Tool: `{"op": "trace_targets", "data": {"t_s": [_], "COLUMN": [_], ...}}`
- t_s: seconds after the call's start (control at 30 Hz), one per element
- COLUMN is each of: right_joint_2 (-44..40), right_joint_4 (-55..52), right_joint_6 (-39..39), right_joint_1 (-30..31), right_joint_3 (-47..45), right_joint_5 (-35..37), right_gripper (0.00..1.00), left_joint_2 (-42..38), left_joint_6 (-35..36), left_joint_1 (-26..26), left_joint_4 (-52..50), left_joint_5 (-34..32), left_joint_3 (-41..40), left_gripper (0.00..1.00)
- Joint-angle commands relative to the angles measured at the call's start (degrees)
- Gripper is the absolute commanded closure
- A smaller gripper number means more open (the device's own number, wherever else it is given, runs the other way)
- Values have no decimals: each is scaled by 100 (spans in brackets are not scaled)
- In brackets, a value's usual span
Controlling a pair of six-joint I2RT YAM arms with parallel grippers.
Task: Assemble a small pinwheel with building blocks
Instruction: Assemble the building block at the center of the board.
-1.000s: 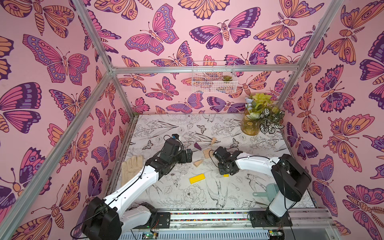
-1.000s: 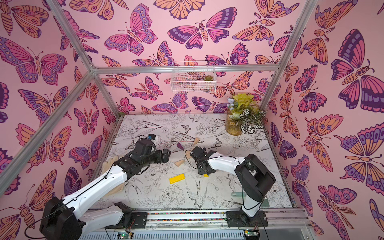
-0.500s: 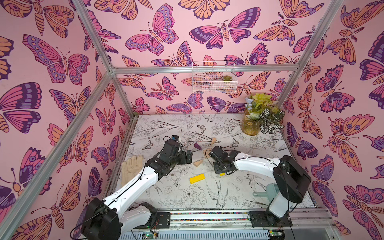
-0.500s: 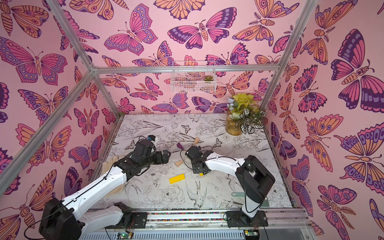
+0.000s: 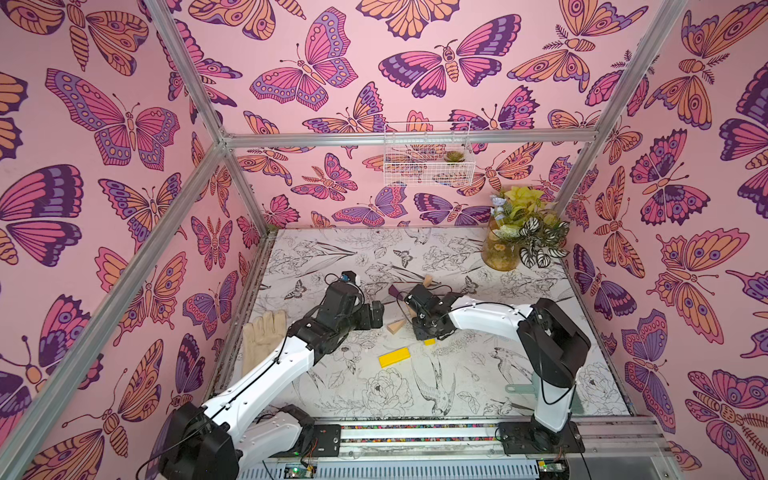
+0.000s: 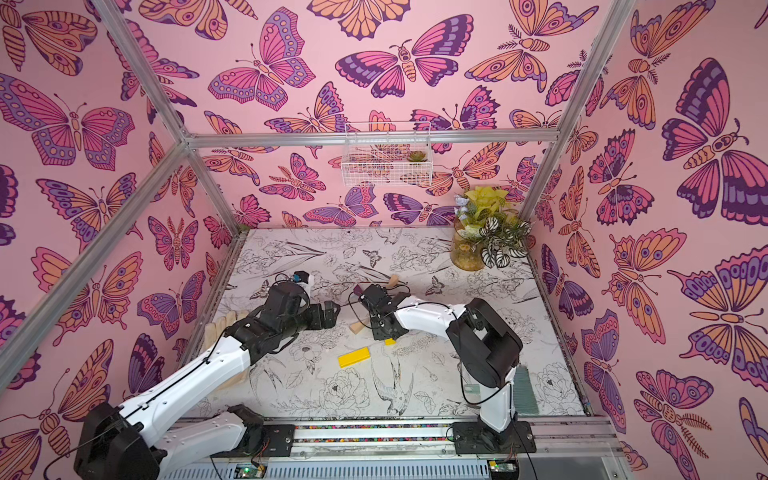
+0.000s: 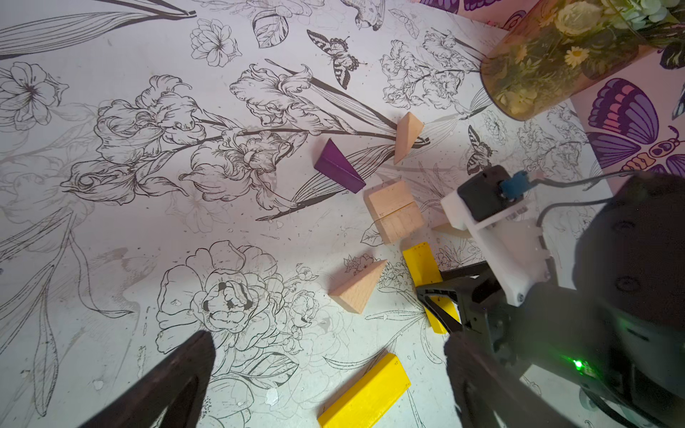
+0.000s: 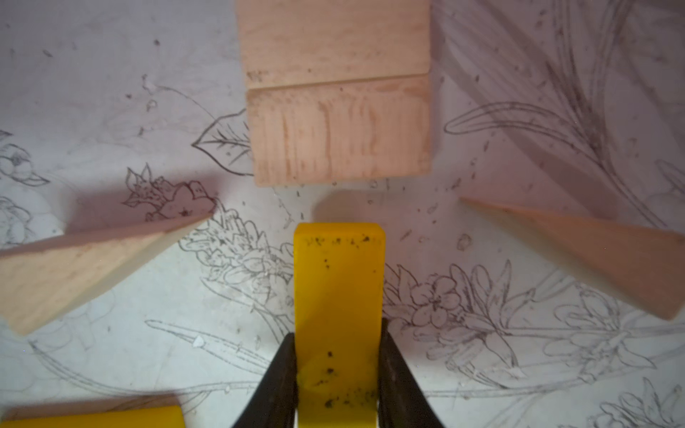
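My right gripper (image 8: 338,333) is shut on a yellow bar (image 8: 338,274). The bar's free end points at two tan rectangular blocks (image 8: 335,92) that lie side by side as a square, with a small gap between bar and square. A tan wedge (image 8: 74,270) lies to one side of the bar and another tan wedge (image 8: 600,259) to the other. In the left wrist view a purple wedge (image 7: 337,168) and a third tan wedge (image 7: 406,135) lie beyond the square. My left gripper (image 7: 330,339) hangs open above the table near a loose yellow bar (image 7: 365,394).
A beige glove (image 5: 264,336) lies by the left wall. A glass vase of plants (image 5: 503,249) stands at the back right. A teal brush (image 6: 523,390) lies behind the right arm's base. A wire basket (image 5: 428,160) hangs on the back wall.
My right gripper has closed on the yellow bar and shifted left with it toward the tan blocks. The left arm has hardly moved.
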Motion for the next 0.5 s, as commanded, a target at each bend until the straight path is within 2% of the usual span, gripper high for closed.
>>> {"op": "trace_targets", "data": {"t_s": [0.0, 0.47], "right_joint_2": [138, 209], "right_joint_4": [-129, -222], "right_joint_6": [-67, 25], "right_joint_1": [-27, -127], "right_joint_3": [180, 198], "right_joint_5": [-127, 17], "right_gripper": [76, 74], "left_joint_2": [-85, -20], "left_joint_6": [-18, -33], "left_joint_1": [14, 18], "left_joint_4": [-87, -77], "left_joint_5": [43, 79], "left_joint_3": [-122, -102], "left_gripper": [0, 0]}}
